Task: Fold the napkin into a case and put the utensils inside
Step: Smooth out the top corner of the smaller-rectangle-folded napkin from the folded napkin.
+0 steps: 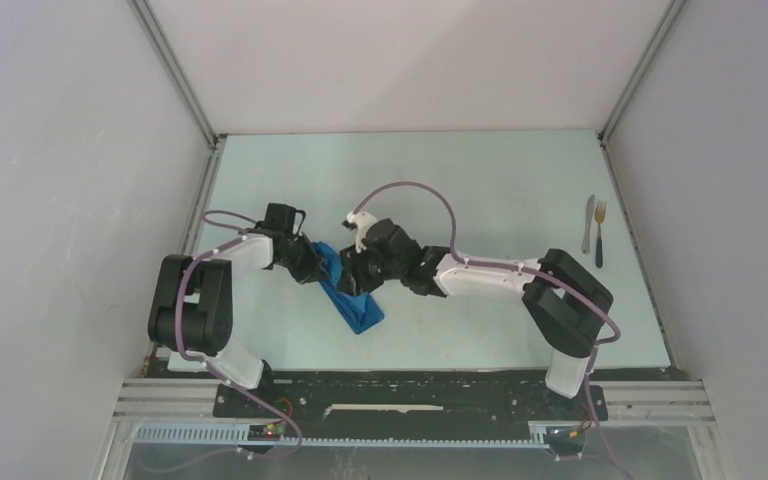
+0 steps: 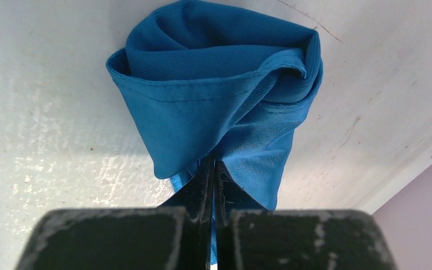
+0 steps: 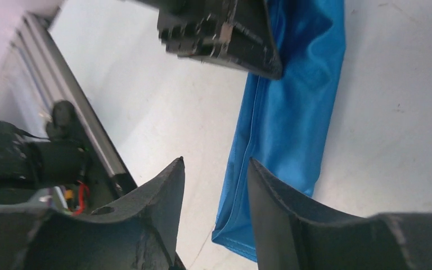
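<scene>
Left of centre on the tabletop (image 1: 480, 180), the napkin (image 1: 358, 300) lies folded into a narrow strip, running from 11 o'clock to 5 o'clock in the top view. My left pincer (image 2: 211, 188) is clamped on its 11 o'clock end, jaws pressed together over the gathered layers. Beyond them the cloth gapes like a pouch mouth. My right pincer (image 3: 216, 194) hovers just above the strip, jaws apart, holding nothing. The knife (image 1: 588, 222) and fork (image 1: 600, 235) lie side by side at 3 o'clock, well apart from the cloth.

Assessment: the cloth is light, soft and limp, and it will likely sag and unfold if lifted by one layer. The best hold is on a stitched hem or through all layers at once. The utensils look thin, stiff and probably slippery, so I judge each is best taken across its handle.
</scene>
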You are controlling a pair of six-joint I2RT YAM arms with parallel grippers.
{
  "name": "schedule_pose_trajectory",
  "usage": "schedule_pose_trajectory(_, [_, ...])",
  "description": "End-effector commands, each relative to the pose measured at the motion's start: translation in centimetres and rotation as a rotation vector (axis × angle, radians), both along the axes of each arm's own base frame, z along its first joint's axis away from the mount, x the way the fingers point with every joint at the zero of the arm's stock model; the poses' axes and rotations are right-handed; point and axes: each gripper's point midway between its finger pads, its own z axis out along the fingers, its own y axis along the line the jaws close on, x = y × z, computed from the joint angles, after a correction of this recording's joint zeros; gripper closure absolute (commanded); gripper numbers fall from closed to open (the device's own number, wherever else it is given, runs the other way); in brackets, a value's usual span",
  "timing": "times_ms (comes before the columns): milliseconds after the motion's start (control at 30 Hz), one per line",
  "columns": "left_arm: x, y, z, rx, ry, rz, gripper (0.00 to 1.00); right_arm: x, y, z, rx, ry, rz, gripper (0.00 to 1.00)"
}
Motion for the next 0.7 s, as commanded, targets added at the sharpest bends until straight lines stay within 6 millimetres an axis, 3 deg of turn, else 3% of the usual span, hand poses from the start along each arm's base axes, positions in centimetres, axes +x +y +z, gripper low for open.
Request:
schedule_pose_trajectory(0, [0.6,1.7,-0.1,0.078,-0.035,0.001,1.0,-0.1,0.7,0.7,0.153,0.178,0.021,0.49])
schedule_pose_trajectory(100, [0.9,1.7,0.6,0.085,-0.048,-0.01,0.99,-0.4,1.3,-0.5,0.231,0.261,0.041,0.59])
schedule_pose_trajectory(300, [2.6,1.1,4.8,0.048,-0.133,-0.036,0.85,-0.5,1.2,-4.7,0.233,0.338,0.022,0.77])
schedule_pose_trajectory(400, [3.3,1.7,5.8,0.088,-0.156,-0.023,0.9,-0.4,1.1,-5.9,0.216,0.345,0.009,0.81])
schedule_pose_trajectory(500, [3.3,2.4,5.3,0.151,-0.127,-0.019,0.99,0.0,0.8,-6.6,0.195,0.331,-0.008,0.82])
schedule_pose_trajectory(667, [2.5,3.5,3.7,0.247,-0.068,-0.02,1.0,0.2,0.7,-6.8,0.191,0.328,-0.011,0.83])
